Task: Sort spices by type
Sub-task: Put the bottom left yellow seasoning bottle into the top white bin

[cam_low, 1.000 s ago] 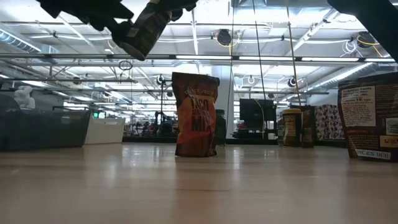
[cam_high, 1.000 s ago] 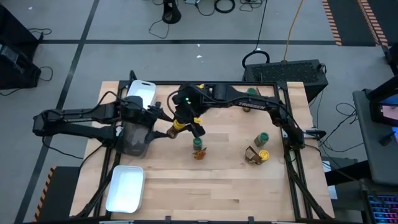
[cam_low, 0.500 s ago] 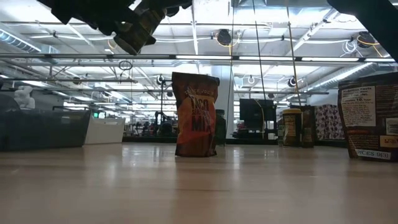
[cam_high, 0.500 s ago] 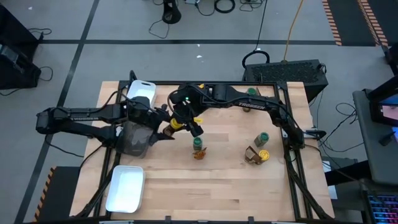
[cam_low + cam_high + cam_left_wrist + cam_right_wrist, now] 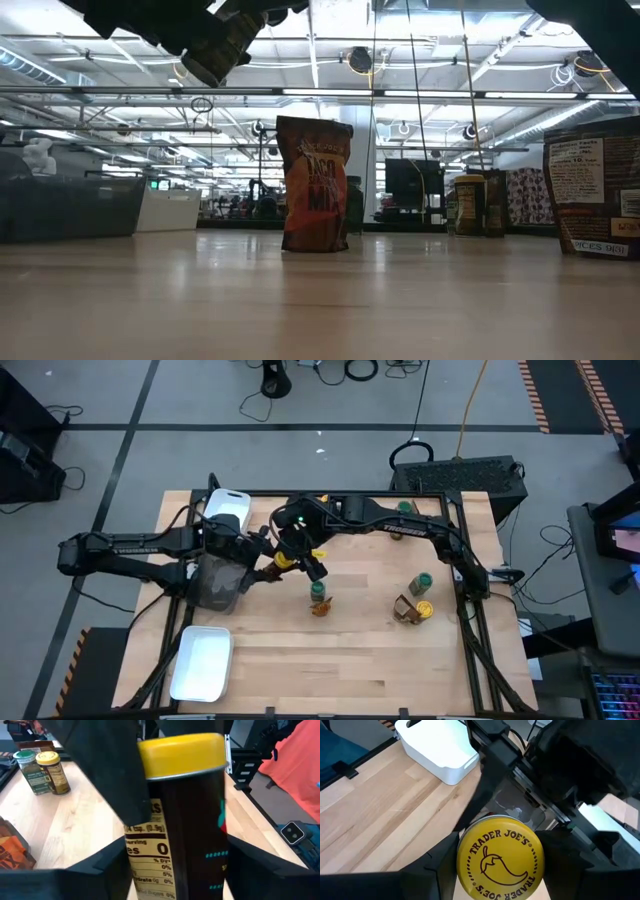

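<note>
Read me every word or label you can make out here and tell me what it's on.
"TRADER JOE'S", twice, around a chili drawing: yellow lid.
"0", "0%", "5%", part of a nutrition panel: jar label, rest cut off.
"TACO MIX", partly legible: orange packet.
Back panel of packet: too small.

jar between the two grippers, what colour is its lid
Yellow: the jar has a yellow lid, printed with a chilli logo; right wrist view shows it best.

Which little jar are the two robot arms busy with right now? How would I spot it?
Look at the wooden table near the dark grey tray on its left side. There the left gripper and right gripper meet around one yellow-lidded jar, held in the air, unlike the jars standing on the table.
</note>
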`<state>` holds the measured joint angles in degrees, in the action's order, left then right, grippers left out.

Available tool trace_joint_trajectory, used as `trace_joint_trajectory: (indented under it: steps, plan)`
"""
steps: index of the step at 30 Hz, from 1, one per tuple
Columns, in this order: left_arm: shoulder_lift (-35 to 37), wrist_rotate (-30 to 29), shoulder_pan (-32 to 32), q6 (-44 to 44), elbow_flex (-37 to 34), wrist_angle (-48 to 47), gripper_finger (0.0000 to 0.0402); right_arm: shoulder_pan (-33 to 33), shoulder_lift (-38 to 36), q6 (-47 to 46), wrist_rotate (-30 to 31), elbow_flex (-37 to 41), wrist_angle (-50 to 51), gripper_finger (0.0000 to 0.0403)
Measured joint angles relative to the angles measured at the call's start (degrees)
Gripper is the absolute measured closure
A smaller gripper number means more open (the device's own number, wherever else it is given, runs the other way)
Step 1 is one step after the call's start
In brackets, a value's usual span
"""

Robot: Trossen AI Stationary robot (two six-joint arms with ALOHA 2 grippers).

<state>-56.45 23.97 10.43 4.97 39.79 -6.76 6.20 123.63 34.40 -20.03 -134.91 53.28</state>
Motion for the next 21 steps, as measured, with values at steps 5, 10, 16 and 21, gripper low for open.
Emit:
trace_joint_trajectory:
  steps: [5,10,16,21]
  plan:
    - [-0.02,0.0,0.01,-0.17,0.0,0.04,0.0178,-0.04,0.0,-0.17,0.05,-0.02,-0.02,0.0186]
    - [0.0,-0.04,0.01,0.04,0.0,0.03,0.0177,-0.02,0.0,-0.9,0.35,-0.02,-0.53,0.015]
    - [0.25,-1.49,0.42,1.16,-0.04,0.02,0.0172,-0.02,-0.22,-0.66,4.21,-0.02,-0.81,0.0098]
    - [1.78,-2.65,2.56,2.03,-0.04,0.26,0.0171,0.69,-1.55,-0.88,5.4,-0.16,0.3,0.0075]
